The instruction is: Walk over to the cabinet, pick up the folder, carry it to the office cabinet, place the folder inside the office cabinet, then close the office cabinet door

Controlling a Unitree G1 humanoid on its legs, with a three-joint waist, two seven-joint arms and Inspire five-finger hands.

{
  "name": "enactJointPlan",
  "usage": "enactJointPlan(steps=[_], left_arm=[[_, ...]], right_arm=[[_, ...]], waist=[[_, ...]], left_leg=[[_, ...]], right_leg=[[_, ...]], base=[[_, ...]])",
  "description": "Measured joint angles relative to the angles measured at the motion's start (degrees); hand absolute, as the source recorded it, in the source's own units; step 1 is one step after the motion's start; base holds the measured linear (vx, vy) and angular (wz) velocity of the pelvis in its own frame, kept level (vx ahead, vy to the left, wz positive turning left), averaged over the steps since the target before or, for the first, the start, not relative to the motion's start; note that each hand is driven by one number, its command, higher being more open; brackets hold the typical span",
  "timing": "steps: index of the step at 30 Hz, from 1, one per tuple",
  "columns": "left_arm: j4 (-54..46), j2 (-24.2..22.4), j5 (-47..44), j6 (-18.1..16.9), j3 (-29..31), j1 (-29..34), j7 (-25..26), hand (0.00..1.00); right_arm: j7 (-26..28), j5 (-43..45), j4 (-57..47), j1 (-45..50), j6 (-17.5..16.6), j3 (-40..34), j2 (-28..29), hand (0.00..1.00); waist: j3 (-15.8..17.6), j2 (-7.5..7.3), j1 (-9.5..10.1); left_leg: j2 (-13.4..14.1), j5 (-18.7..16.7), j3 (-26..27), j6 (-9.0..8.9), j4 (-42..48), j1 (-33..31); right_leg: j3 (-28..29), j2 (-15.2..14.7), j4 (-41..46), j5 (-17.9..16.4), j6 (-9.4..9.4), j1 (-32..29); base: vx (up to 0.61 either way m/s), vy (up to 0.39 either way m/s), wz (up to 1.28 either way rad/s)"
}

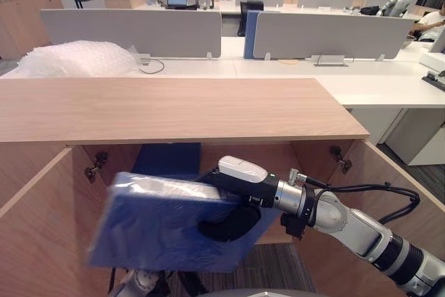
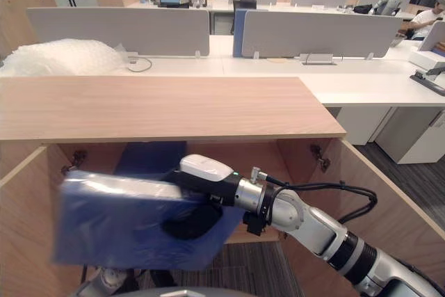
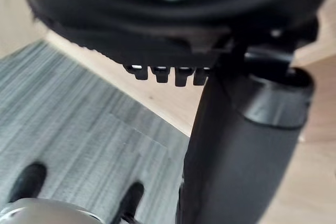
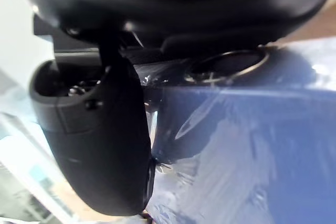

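Blue plastic-wrapped thick folder [image 1: 160, 220], just one, blurry with its near edge cut off, sits in front of the light wooden cabinet [image 1: 174, 109], pinched between the right hand [image 1: 245, 184]'s curled fingers and thumb. One darker blue thing [image 1: 167, 159] inside is mostly hidden, no idea what. Left hand [image 3: 173, 14]: open.

Deep blue folder [image 1: 167, 220] under glossy clear film, pale highlights across it. Black right hand [image 1: 236, 180] with a white cover on its back. Light beige office cabinet [image 1: 174, 106] with fine wood grain. Grey floor [image 3: 63, 108] with thin darker stripes. Farther off, white bench [image 1: 389, 85], pale grey divider panels [image 1: 132, 31], white bubble wrap [image 1: 73, 59] far left.
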Motion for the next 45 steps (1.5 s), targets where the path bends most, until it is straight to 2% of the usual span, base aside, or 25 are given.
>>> enactJointPlan(steps=[1,3,6,10,12,14,15,16,18,19,21,24,27,28,30,31,32,33,34,35,36,37,38,43,45], left_arm=[[1.92,-1.20,0.64,0.08,1.44,0.00,0.81,1.00],[9.85,-6.12,2.56,0.99,7.90,0.00,5.69,1.00],[14.12,-9.24,2.53,1.28,15.07,0.10,10.51,1.00],[15.91,-11.10,2.69,1.83,18.78,0.50,14.66,1.00],[16.95,-12.59,2.35,2.35,22.36,0.47,15.95,1.00],[17.67,-14.05,0.55,2.77,26.18,0.52,16.76,1.00],[17.85,-15.05,-1.61,3.43,28.72,0.58,17.37,1.00],[17.86,-15.46,-2.68,3.84,29.87,0.71,17.72,1.00],[17.83,-17.07,-6.92,4.84,34.53,1.66,19.02,1.00],[17.82,-17.53,-8.72,5.19,35.77,1.79,19.82,1.00],[17.80,-17.76,-11.70,5.74,37.63,2.52,21.22,1.00],[17.72,-17.85,-14.00,6.66,38.24,2.75,23.01,1.00],[16.88,-18.19,-15.05,7.10,39.18,2.95,24.09,1.00],[15.74,-18.92,-15.50,7.06,40.08,3.09,24.56,1.00],[14.47,-19.96,-16.77,6.79,40.06,2.43,25.48,1.00],[13.73,-19.97,-17.82,6.49,40.12,1.98,25.50,1.00],[12.38,-20.08,-18.50,5.92,39.97,1.29,26.00,1.00],[10.96,-20.83,-18.94,5.36,39.80,0.32,26.40,1.00],[10.67,-21.18,-19.28,4.99,39.84,-0.34,26.60,1.00],[9.56,-21.27,-20.93,4.69,39.92,-1.19,26.57,1.00],[8.28,-21.58,-23.04,4.40,40.08,-1.90,26.60,1.00],[7.62,-21.92,-23.78,4.39,40.32,-2.36,26.61,1.00],[6.40,-22.59,-24.55,4.42,41.68,-3.37,27.12,1.00],[4.28,-23.69,-26.37,4.63,45.75,-7.57,30.86,1.00],[4.05,-23.74,-26.73,4.74,46.43,-9.05,32.10,1.00]], right_arm=[[0.11,-0.97,1.84,-0.01,0.48,0.88,-0.23,0.00],[0.82,-4.15,9.36,0.00,2.17,4.36,-0.07,0.00],[1.52,-6.81,17.89,-0.01,2.29,7.21,0.91,0.00],[1.41,-12.02,30.24,-0.01,2.49,7.33,6.19,0.00],[1.12,-13.68,39.38,1.14,4.16,1.40,11.80,0.00],[-1.17,-13.52,47.73,2.43,6.36,-9.96,18.04,0.00],[-4.01,-9.89,53.06,2.43,8.42,-19.91,22.48,0.00],[-5.29,-6.01,55.28,2.43,9.39,-25.82,24.62,0.00],[-12.95,14.62,60.20,2.06,11.02,-45.40,31.97,0.00],[-15.42,25.66,60.66,1.97,10.96,-48.48,33.18,0.00],[-17.97,48.96,60.60,1.90,9.54,-50.67,34.62,0.00],[-19.25,66.27,60.59,1.97,6.65,-50.78,35.26,0.00],[-19.25,74.68,59.99,1.98,4.52,-51.47,36.56,0.00],[-19.25,76.75,58.75,1.96,3.72,-51.59,37.12,0.00],[-19.36,76.56,54.59,1.03,2.81,-50.82,37.69,0.00],[-19.52,76.38,52.75,-0.44,2.63,-49.80,37.72,0.00],[-19.72,76.36,51.71,-4.05,2.54,-48.57,37.32,0.00],[-20.20,76.30,51.69,-8.78,2.73,-47.37,36.16,0.00],[-20.32,76.23,51.69,-11.38,2.87,-46.65,35.69,0.00],[-20.48,75.84,51.68,-16.22,3.20,-45.93,35.44,0.00],[-20.50,75.10,51.61,-20.36,3.71,-45.83,35.47,0.00],[-20.50,74.45,51.59,-21.94,3.89,-45.87,35.47,0.00],[-20.81,74.13,51.58,-24.46,4.05,-45.81,35.44,0.00],[-24.06,75.37,51.51,-30.81,3.99,-47.21,35.86,0.00],[-25.65,77.62,51.51,-32.20,3.49,-49.25,35.72,0.00]], waist=[[0.35,0.12,0.20],[1.51,0.77,0.80],[2.51,1.23,1.21],[3.27,1.85,1.80],[3.84,2.60,1.81],[4.67,3.42,1.81],[5.24,4.00,1.81],[5.45,4.27,1.82],[5.92,5.29,1.80],[5.99,5.51,1.89],[6.10,5.69,1.78],[6.11,5.67,1.71],[6.19,5.66,1.86],[7.29,5.72,2.06],[10.62,5.49,2.19],[11.69,5.01,2.19],[12.88,4.99,2.10],[14.49,5.95,2.22],[15.38,6.46,2.52],[17.09,6.60,2.74],[18.68,6.84,3.57],[19.27,6.96,4.16],[20.27,6.67,5.02],[24.38,4.62,5.70],[25.73,4.41,5.86]], left_leg=[[-0.01,-0.02,-0.02,0.05,0.01,-0.01],[0.02,-0.09,-0.16,0.22,-0.01,-0.06],[0.17,0.02,-1.12,0.37,-0.09,-0.01],[0.22,0.29,-1.46,0.45,-0.16,0.04],[0.15,0.74,-1.86,0.13,-0.66,0.06],[0.09,1.04,-2.60,-0.17,-1.10,-0.02],[0.09,1.19,-3.00,-0.28,-1.52,-0.06],[0.09,1.33,-3.18,-0.33,-1.76,-0.07],[0.20,1.51,-4.05,-0.45,-2.02,-0.23],[0.25,1.52,-4.21,-0.46,-2.04,-0.24],[0.40,1.52,-4.25,-0.46,-2.12,-0.24],[0.34,1.54,-4.25,-0.47,-2.52,-0.03],[0.10,1.55,-4.34,-0.45,-2.17,-0.19],[-0.16,1.53,-4.55,-0.44,-0.62,-0.63],[-1.14,0.41,-4.65,0.06,5.96,-3.66],[-1.86,-0.78,-4.60,0.58,10.88,-7.29],[-2.18,-3.22,-4.50,0.96,17.57,-12.68],[-1.77,-6.45,-4.34,1.36,23.59,-17.06],[-1.47,-8.05,-4.27,1.56,26.48,-19.36],[-1.18,-10.83,-3.97,1.32,31.72,-23.73],[-0.48,-12.86,-3.28,1.24,37.07,-27.95],[-0.06,-13.77,-2.76,1.28,39.45,-29.72],[0.29,-15.58,-2.02,1.02,43.42,-33.15],[0.74,-19.90,-0.24,2.06,57.79,-46.27],[1.09,-21.07,-0.01,2.54,62.29,-50.55]], right_leg=[[0.00,0.01,-0.01,-0.01,-0.01,0.00],[-0.12,0.10,-0.21,-0.06,-0.09,0.12],[-0.98,0.24,-0.23,-0.30,-0.34,0.57],[-1.37,0.27,-0.17,-0.41,-0.43,0.70],[-1.82,0.19,-0.14,-0.40,-0.42,0.67],[-2.39,0.10,-0.14,-0.41,-0.41,0.68],[-2.71,0.09,-0.15,-0.45,-0.37,0.68],[-2.90,0.10,-0.16,-0.51,-0.33,0.65],[-3.63,0.20,-0.18,-0.68,-0.54,0.56],[-3.76,0.25,-0.17,-0.78,-0.62,0.52],[-3.85,0.41,-0.19,-0.96,-0.73,0.51],[-3.89,0.40,-0.23,-1.08,-0.68,0.55],[-4.01,0.06,0.00,-1.39,-0.47,0.62],[-4.00,-0.78,2.17,-2.58,-0.29,0.15],[-3.55,-2.83,13.47,-7.55,-0.02,-5.01],[-3.01,-3.96,20.53,-10.07,0.18,-9.77],[-2.23,-5.11,28.11,-12.86,0.29,-15.78],[-1.43,-5.16,33.60,-14.38,0.21,-20.65],[-0.82,-5.03,36.51,-15.12,0.24,-23.32],[0.42,-4.99,41.76,-16.84,0.75,-28.54],[1.88,-4.51,46.13,-17.74,0.92,-33.20],[2.63,-4.14,48.00,-17.97,0.98,-35.25],[4.05,-3.71,51.44,-18.49,1.06,-39.40],[8.66,-3.07,64.52,-19.75,2.10,-54.56],[9.55,-2.85,68.29,-20.16,2.54,-59.12]], base=[[0.03,0.002,0.01],[0.05,0.012,0.03],[0.02,-0.007,0.14],[-0.03,0.001,0.06],[-0.08,0.002,0.11],[-0.06,-0.002,0.16],[-0.04,-0.003,0.13],[-0.03,-0.007,0.17],[0.02,-0.008,0.17],[0.05,-0.001,0.10],[0.06,0.009,0.02],[0.05,0.021,-0.01],[0.01,0.036,0.03],[-0.05,0.064,0.01],[-0.15,0.056,-0.05],[-0.24,0.002,-0.04],[-0.26,0.000,-0.11],[-0.26,0.014,-0.14],[-0.28,0.035,-0.29],[-0.31,0.010,-0.41],[-0.32,-0.002,-0.47],[-0.31,0.005,-0.55],[-0.27,0.035,-0.42],[-0.21,0.069,-0.25],[-0.10,0.085,-0.05]])
